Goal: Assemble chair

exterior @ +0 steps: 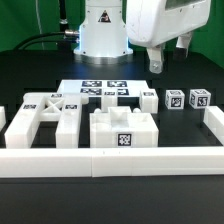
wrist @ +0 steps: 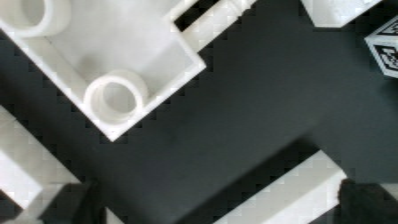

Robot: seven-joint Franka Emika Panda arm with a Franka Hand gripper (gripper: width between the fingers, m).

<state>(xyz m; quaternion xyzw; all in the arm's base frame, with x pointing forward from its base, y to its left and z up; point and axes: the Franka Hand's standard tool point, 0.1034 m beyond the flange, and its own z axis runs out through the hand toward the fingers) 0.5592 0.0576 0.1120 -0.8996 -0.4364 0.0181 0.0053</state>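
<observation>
The tool hangs above the table with its jaws spread wide and nothing between them. The chair parts lie loose behind the front border rail, and three short posts stand on the exterior view's right. The posts stand near one another, so a descent slightly off line could tip a neighbour. The glossy plastic might also slip from a shallow or off-centre pinch.

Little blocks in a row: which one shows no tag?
None of them; the block at the exterior view's left end has a tag on its top, the other two show tags too.
</observation>
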